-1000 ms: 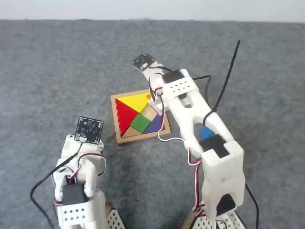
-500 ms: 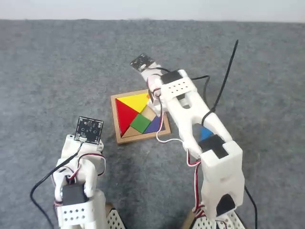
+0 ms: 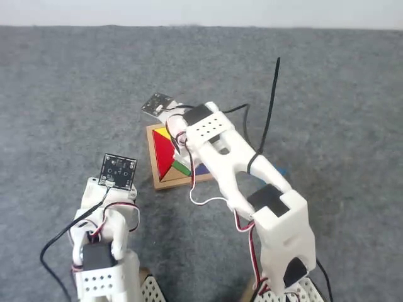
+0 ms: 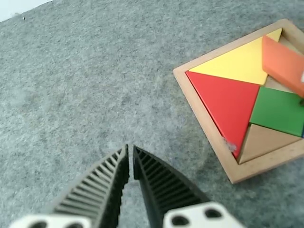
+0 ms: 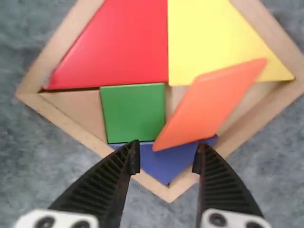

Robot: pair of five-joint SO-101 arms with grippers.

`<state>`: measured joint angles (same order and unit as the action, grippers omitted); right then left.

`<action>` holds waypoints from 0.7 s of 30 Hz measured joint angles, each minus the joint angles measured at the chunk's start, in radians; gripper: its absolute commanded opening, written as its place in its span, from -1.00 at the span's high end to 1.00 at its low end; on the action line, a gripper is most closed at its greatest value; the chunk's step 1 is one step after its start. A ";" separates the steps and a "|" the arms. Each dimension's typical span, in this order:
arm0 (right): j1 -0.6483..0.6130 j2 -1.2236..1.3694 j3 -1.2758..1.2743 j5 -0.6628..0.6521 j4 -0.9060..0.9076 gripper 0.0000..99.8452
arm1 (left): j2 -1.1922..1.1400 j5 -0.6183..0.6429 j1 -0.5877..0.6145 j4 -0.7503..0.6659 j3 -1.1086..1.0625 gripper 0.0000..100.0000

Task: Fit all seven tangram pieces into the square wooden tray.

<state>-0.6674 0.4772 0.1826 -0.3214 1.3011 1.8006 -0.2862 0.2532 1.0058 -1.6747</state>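
R gripper [image 5: 167, 147] hangs right over the square wooden tray [image 3: 170, 184], mid desk. Jaws apart. The orange parallelogram [image 5: 204, 102] sits with one end between the tips, and a sliver of blue shows between one jaw and the piece, so prob. not clamped.

Orange isn't seated. It lies askew on top, across the yellow triangle's [image 5: 213, 38] edge and the green square's [image 5: 133, 111] corner, w/ its end over the blue-violet piece [image 5: 166, 164]. Red triangle [image 5: 118, 47], yellow and green look flat in the tray. A bare wood triangle [image 5: 71, 107] beside green is unfilled.

L gripper [image 4: 130, 152] is over bare grey desk, near-left of the tray. Jaws together, nothing in them.

Risks from here:
- Pressing orange down while it's rotated wrong could wedge it on its neighbours' edges or tip green/blue out of place.
- A sideways nudge could slide the whole tray on the felt, since nothing braces it.
- Jaw tips are v. close to blue, so a drop could catch that piece.
- Orange hides its slot from above, so alignment is hard to judge.
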 measured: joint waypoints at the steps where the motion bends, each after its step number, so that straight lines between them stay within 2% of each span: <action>1: 0.011 -0.002 0.000 0.000 0.005 0.62 | 0.000 0.000 0.000 0.000 0.000 0.97; 8: 0.117 -0.155 0.000 0.000 0.048 0.62 | 0.000 0.000 0.000 0.000 0.000 0.97; 13: 0.100 -0.219 -0.003 0.000 0.028 0.63 | 0.000 0.000 0.000 0.000 0.000 0.97; 18: 0.025 -0.186 -0.055 0.000 -0.107 0.95 | 0.000 0.000 0.025 0.000 0.000 0.97; 21: 0.015 -0.112 -0.057 0.000 -0.180 0.92 | 0.000 0.000 0.046 0.000 0.000 0.97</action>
<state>-0.6521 0.3652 0.1258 -0.3214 1.1216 1.8006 -0.2862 0.2992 1.0058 -1.6747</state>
